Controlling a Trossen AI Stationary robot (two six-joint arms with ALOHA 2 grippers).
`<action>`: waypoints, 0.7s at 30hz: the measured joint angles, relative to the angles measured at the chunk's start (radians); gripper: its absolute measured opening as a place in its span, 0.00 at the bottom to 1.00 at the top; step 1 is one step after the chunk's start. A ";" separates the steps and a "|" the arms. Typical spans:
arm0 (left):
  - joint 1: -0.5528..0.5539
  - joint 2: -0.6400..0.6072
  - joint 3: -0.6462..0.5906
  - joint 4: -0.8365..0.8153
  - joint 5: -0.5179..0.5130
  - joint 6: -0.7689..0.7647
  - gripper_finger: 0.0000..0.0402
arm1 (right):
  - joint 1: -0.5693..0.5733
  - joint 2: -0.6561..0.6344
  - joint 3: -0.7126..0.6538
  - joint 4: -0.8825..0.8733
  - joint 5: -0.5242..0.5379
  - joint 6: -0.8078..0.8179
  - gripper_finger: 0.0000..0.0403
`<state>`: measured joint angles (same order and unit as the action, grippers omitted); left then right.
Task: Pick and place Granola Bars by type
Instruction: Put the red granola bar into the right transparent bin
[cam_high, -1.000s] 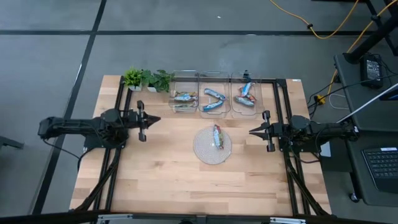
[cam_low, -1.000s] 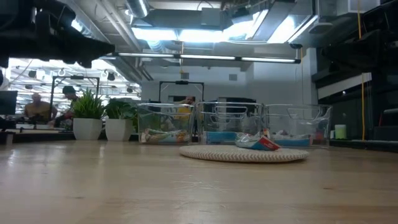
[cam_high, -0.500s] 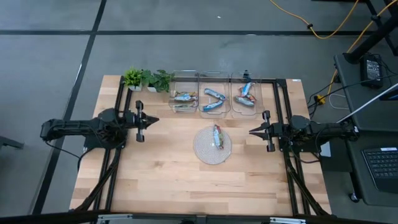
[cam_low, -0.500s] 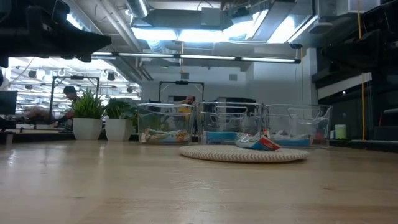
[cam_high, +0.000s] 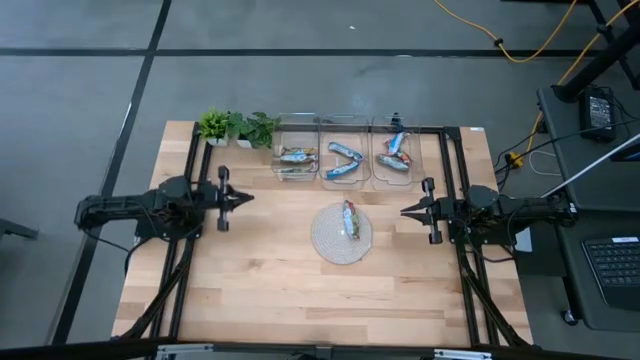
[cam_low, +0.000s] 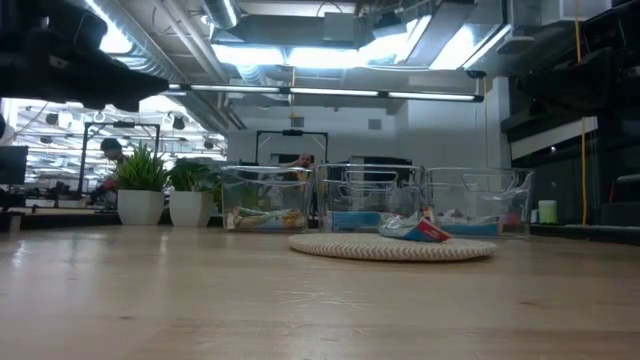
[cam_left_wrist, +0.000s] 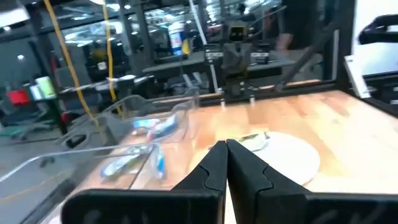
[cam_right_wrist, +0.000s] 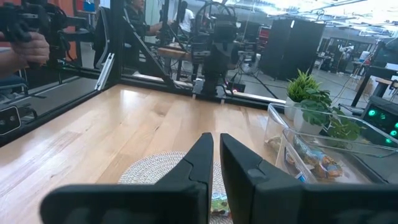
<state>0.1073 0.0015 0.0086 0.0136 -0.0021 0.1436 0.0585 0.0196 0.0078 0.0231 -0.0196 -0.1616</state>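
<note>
One granola bar (cam_high: 350, 218) with a blue, green and red wrapper lies flat on the round woven plate (cam_high: 335, 243) at the table's middle. It also shows in the low view (cam_low: 415, 230). More bars lie in three clear bins at the far edge: left (cam_high: 296, 156), middle (cam_high: 345, 160) and right (cam_high: 393, 152). My left gripper (cam_high: 250, 198) is shut, level and empty, left of the plate. My right gripper (cam_high: 403, 211) is shut, level and empty, right of the plate. Both point at the plate from well off it.
Two small potted plants (cam_high: 237, 128) stand at the far left, beside the bins. Dark frame rails (cam_high: 452, 180) run along both sides of the table. Bare wood lies between the plate and the near edge. A person's hand (cam_right_wrist: 25, 50) shows beyond the table.
My left arm has barely moved, its gripper staying shut and empty. The bars, the plate and my right arm have kept still.
</note>
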 joint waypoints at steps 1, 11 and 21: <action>-0.009 0.000 0.000 0.000 0.002 0.004 0.01 | 0.000 0.000 0.000 0.000 0.000 0.000 0.08; -0.085 0.043 0.000 0.002 0.017 0.157 0.02 | 0.000 0.000 0.000 0.000 0.000 0.000 0.08; -0.094 0.049 0.000 0.042 -0.007 -0.006 0.01 | 0.000 0.000 0.000 0.000 0.000 0.000 0.08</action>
<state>0.0135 0.0505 0.0082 0.0553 -0.0090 0.1377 0.0582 0.0196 0.0076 0.0232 -0.0196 -0.1618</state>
